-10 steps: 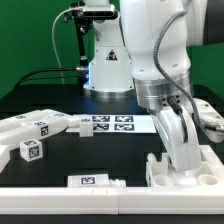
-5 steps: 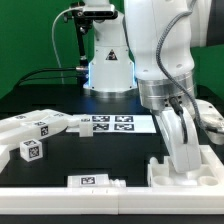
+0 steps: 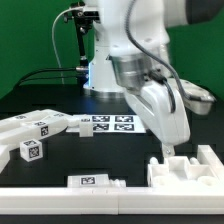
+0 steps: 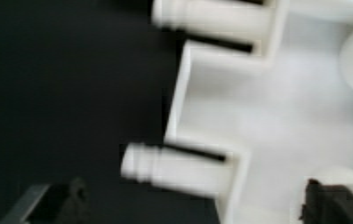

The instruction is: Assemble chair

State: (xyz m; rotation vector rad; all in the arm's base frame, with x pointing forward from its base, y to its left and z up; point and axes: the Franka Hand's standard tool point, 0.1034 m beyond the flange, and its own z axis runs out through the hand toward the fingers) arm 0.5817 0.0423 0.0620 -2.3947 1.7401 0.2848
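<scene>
Exterior view, nearest edge: tagged bar lies flat at bottom centre of the black bench, same spot as half a second ago. Lower right: pegged panel, white, sits on the bench, unmoved.

Pincer now hangs just over the panel's upper left corner. Earlier it was down on the panel, further to the exterior view's right; it has since lifted and shifted left. Whether a tip still touches the panel, cannot tell.

Wrist view, blurred: both dark fingertips stand wide apart, nothing clamped between them. Two round pegs of the panel show beyond.

Lower left: tagged block, then flat pieces behind it, both as before. Centre, further back: marker board, less of it visible now.

Arm leans in from top centre, having swung away from the right edge.
</scene>
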